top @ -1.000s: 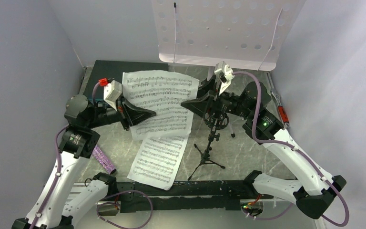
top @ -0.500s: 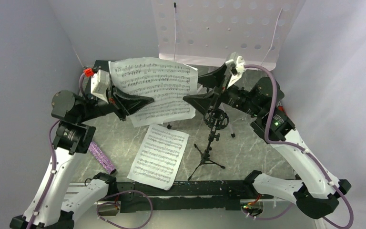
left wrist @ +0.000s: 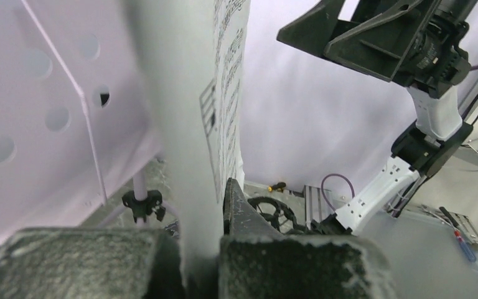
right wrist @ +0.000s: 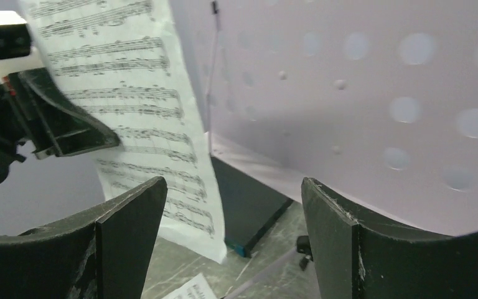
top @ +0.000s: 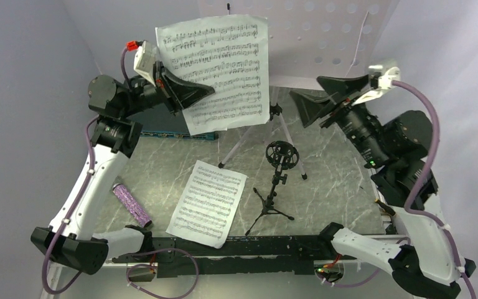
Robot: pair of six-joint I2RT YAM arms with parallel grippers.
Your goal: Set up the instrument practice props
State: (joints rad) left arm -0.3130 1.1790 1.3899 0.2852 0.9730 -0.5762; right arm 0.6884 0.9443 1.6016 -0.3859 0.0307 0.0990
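Note:
The pale lilac perforated music stand (top: 323, 31) stands at the back on tripod legs (top: 286, 134). My left gripper (top: 202, 93) is shut on the lower left edge of one sheet-music page (top: 221, 68) and holds it upright in front of the stand's left part. In the left wrist view the page (left wrist: 224, 93) runs up from between the shut jaws (left wrist: 221, 193). My right gripper (top: 305, 87) is open and empty, right of the page. The second page (top: 208, 202) lies flat on the table. The black mic stand (top: 277, 180) stands beside it. The purple microphone (top: 131, 204) lies at the left.
A flat dark box with a blue front edge (top: 162, 124) lies at the back left under my left arm; it also shows in the right wrist view (right wrist: 252, 205). Grey walls (top: 31, 93) close in both sides. A black rail (top: 243, 249) runs along the near edge.
My left gripper has lifted the page off the table and up in front of the stand. My right gripper has drawn back up and to the right, away from the page.

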